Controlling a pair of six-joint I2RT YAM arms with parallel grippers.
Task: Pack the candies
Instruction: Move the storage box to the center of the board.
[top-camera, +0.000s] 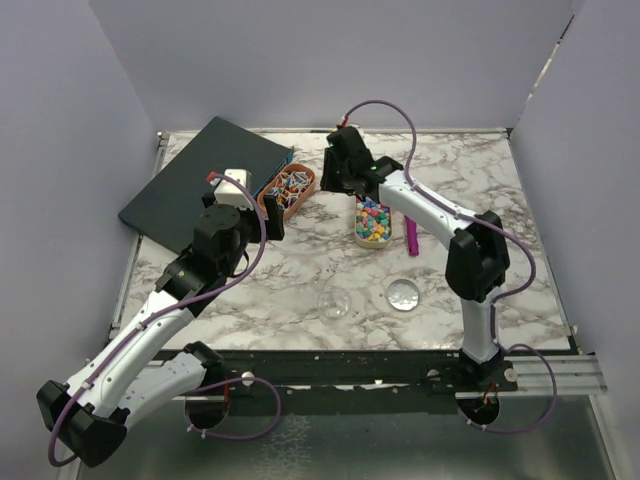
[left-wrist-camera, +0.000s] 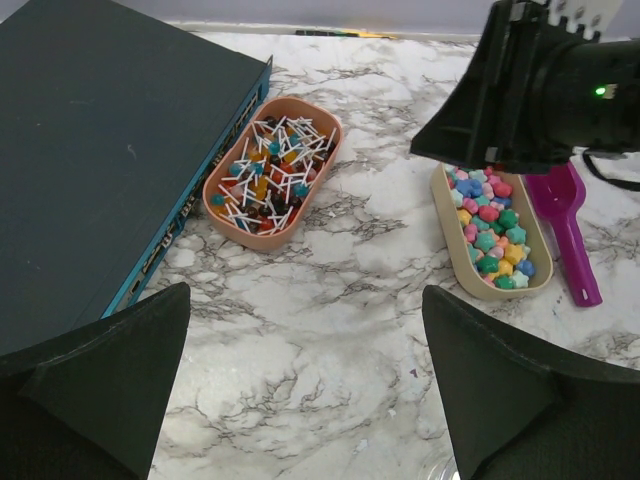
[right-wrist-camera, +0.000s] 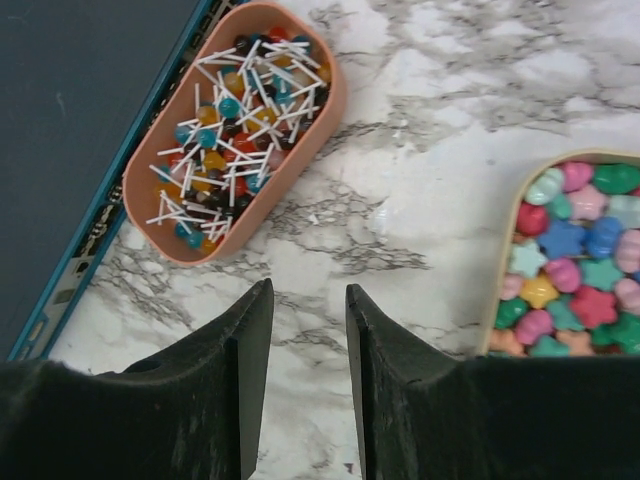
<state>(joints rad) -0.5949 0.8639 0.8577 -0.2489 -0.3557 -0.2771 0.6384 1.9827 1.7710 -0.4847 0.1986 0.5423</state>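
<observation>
Right gripper (right-wrist-camera: 308, 292), jaws apart, above marble table (right-wrist-camera: 420, 200) — lollipops (right-wrist-camera: 235, 120) in pink tray (right-wrist-camera: 337, 105), star candies (right-wrist-camera: 575, 280) in cream tray (right-wrist-camera: 503, 250)

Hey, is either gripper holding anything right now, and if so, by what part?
Nothing is held. The left gripper stands wide open and empty. The right gripper shows only the marble table between its parted jaws.

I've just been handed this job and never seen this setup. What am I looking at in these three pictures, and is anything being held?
Two robot arms, each ending in a two-finger gripper. The top picture looks down from above and behind them; the other two come from cameras on each wrist. On the marble table: a pink tray of lollipops, a cream tray of star-shaped sweets, a purple scoop, a dark box and two clear round dishes. The left gripper and right gripper are both open, holding nothing.
</observation>
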